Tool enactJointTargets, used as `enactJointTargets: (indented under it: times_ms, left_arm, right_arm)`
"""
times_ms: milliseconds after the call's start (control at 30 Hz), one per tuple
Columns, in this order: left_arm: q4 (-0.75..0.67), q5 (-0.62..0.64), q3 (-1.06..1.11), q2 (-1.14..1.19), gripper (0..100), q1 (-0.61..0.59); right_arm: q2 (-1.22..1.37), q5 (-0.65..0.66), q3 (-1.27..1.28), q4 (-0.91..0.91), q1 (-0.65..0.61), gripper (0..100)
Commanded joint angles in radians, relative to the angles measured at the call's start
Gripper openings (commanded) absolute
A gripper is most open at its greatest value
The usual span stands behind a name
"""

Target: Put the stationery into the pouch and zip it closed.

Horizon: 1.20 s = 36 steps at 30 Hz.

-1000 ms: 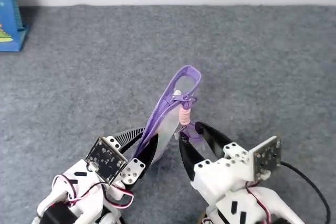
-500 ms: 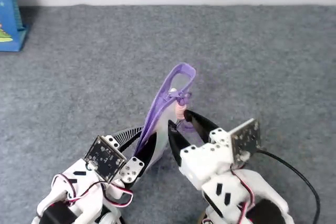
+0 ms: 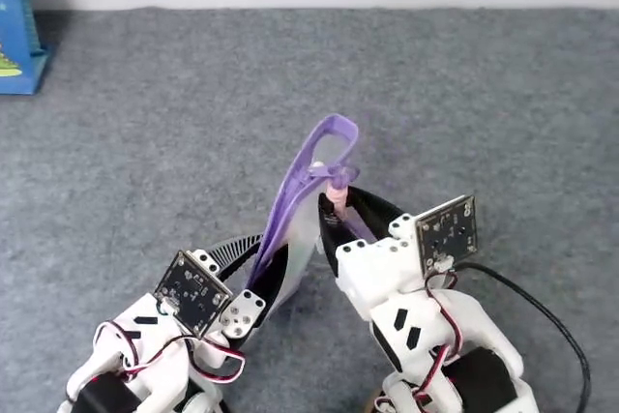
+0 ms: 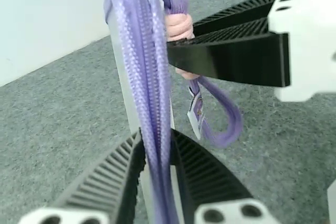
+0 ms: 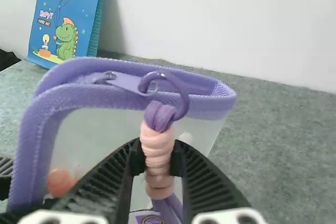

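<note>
pouch holding an orange item; left gripper pinches it, right gripper its pull.

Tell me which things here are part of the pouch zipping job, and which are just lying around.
Part of the job:
- purple pouch, held upright
- pink zipper pull
- left gripper, shut on the pouch's edge
- right gripper, shut on the zipper pull

Just lying about:
- blue dinosaur card, leaning against the wall
- grey mat under everything
</note>
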Motion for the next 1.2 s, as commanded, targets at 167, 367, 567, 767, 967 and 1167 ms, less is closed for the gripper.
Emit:
enactJointTargets:
  times_ms: [167, 367, 567, 767, 967, 1167]
  left_arm:
    - [-0.017, -0.002, -0.001, -0.005, 1, 0.002]
    - [-0.02, -0.003, -0.044, -0.005, 2, 0.0]
    - [-0.023, 0.051, -0.097, -0.005, 18, 0.0]
    - [-0.135, 0.074, -0.104, -0.005, 21, -0.002]
    - [-0.239, 0.074, -0.097, 0.002, 18, -0.002]
    - [-0.275, 0.037, -0.096, 0.003, 8, -0.002]
  right_arm:
    - [0.008, 0.017, -0.005, -0.019, 0.128, 0.8]
    - [0.005, 0.012, -0.009, 0.036, 0.101, 0.8]
    - [-0.038, 0.009, -0.012, 0.039, -0.025, 0.8]
    - [-0.154, 0.017, -0.012, 0.11, -0.062, 0.8]
    - [-0.236, 0.017, -0.012, 0.22, -0.062, 0.8]
    - [-0.266, 0.017, -0.012, 0.249, -0.064, 0.7]
